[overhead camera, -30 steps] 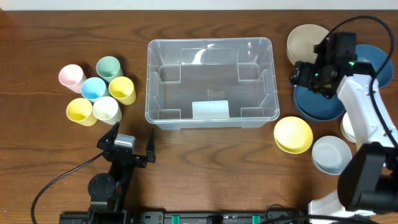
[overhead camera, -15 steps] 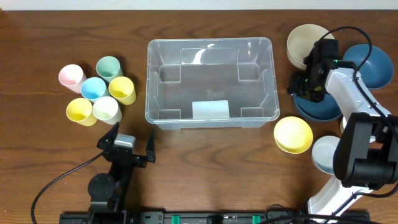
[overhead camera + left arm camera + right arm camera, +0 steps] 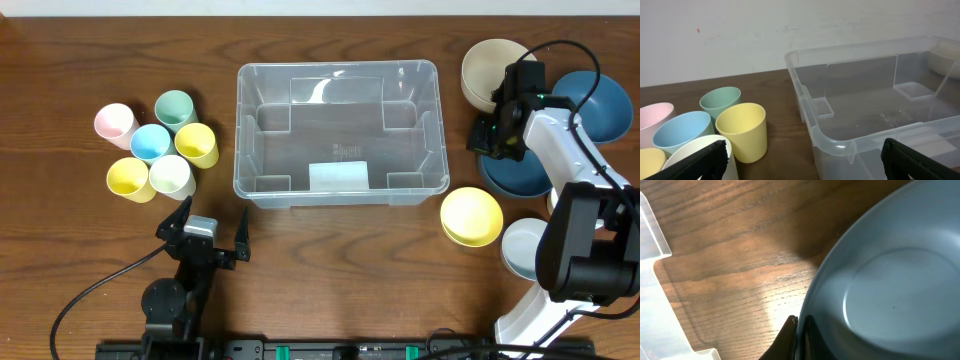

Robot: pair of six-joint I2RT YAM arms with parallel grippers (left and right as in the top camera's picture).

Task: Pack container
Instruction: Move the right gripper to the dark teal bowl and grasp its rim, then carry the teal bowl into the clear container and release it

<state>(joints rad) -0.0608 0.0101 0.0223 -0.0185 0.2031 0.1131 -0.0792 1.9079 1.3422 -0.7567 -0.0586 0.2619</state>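
Note:
The container (image 3: 240,130), a large clear bin with a white label (image 3: 338,177), stands empty at the table's middle. In the left wrist view its near corner (image 3: 850,145) fills the right side. Just right of it, my right gripper (image 3: 492,135) is shut on the left rim of a dark blue bowl (image 3: 520,170). The right wrist view shows the thin rim of that bowl (image 3: 890,290) pinched between the right gripper's (image 3: 800,330) two fingers. My left gripper (image 3: 213,208) stands open and empty near the front edge, short of the container's front left corner.
A second dark blue bowl (image 3: 595,100), a beige bowl (image 3: 490,65), a yellow bowl (image 3: 471,216) and a pale bowl (image 3: 530,247) lie right of the container. Several pastel cups cluster at the left, among them a yellow cup (image 3: 197,144) and a white cup (image 3: 171,176).
My right gripper has dropped to the dark blue bowl's left rim and its jaws have shut on it. The left arm has not moved.

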